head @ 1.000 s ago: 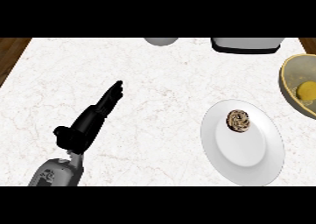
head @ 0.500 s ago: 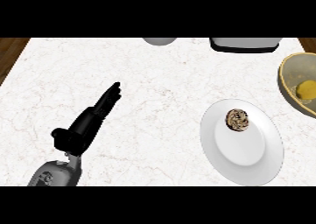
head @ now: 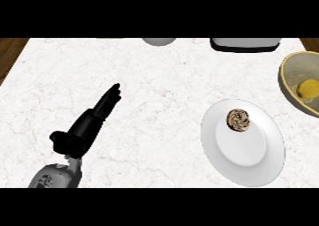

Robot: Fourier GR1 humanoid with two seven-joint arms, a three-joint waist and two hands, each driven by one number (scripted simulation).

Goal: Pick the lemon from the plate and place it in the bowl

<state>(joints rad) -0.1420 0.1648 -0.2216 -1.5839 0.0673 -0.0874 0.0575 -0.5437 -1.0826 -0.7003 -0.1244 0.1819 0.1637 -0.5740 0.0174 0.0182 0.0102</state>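
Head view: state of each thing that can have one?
lemon: lying in the bowl, off the plate
bowl: upright, holds the lemon, partly cut off by the view's right edge
plate: flat on the counter, carries only a brown round item
left hand: open, fingers straight, holding nothing
right hand: not in view

White marble tabletop (head: 161, 88) with faint grey veining, filling nearly the whole view, dark brown wood surface (head: 5, 57) beyond its left edge and far right corner, soft even light
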